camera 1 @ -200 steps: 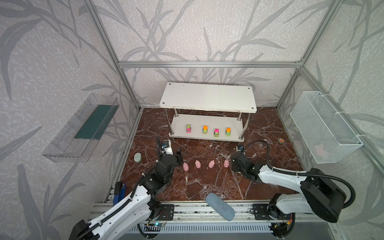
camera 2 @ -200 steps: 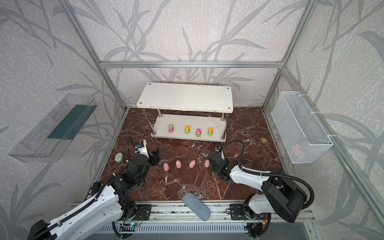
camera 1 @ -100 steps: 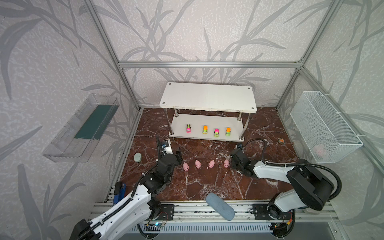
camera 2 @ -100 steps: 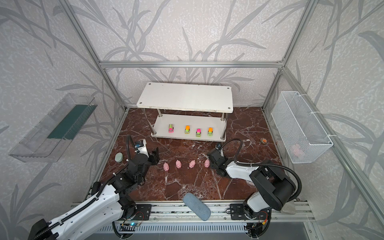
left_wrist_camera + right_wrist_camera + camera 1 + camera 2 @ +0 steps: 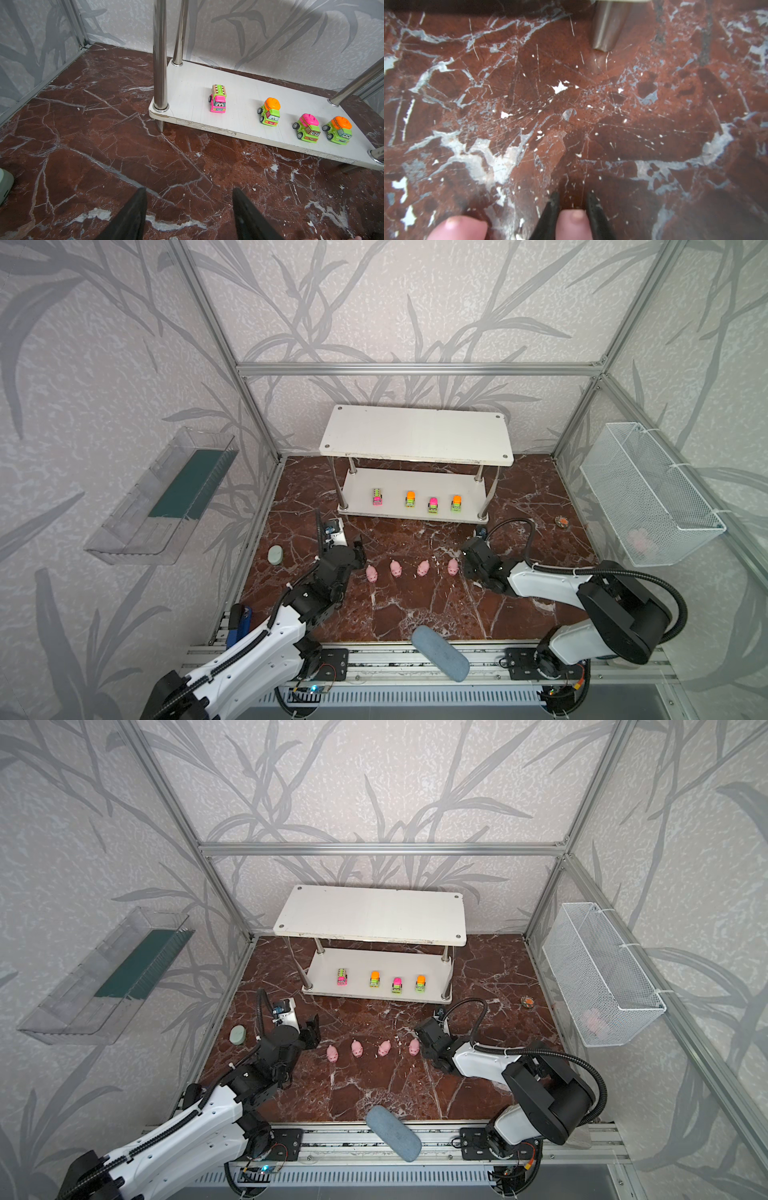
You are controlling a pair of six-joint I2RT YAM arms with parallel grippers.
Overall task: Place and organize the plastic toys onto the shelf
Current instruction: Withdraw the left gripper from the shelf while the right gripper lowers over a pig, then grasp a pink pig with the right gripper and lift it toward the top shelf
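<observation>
marble floor [image 5: 591, 124]: right gripper [image 5: 572, 195] is closing on a pink pig [image 5: 572, 223], presumably light, rigid, slippery, across its body; left gripper [image 5: 189, 190] spread.

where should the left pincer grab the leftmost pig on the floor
Best bet: take the leftmost pig across its two flanks at mid-body, coming down from above with the open left pincer. Its body runs near-to-far, so the narrow sides face left and right, and the next pig stands apart.
</observation>
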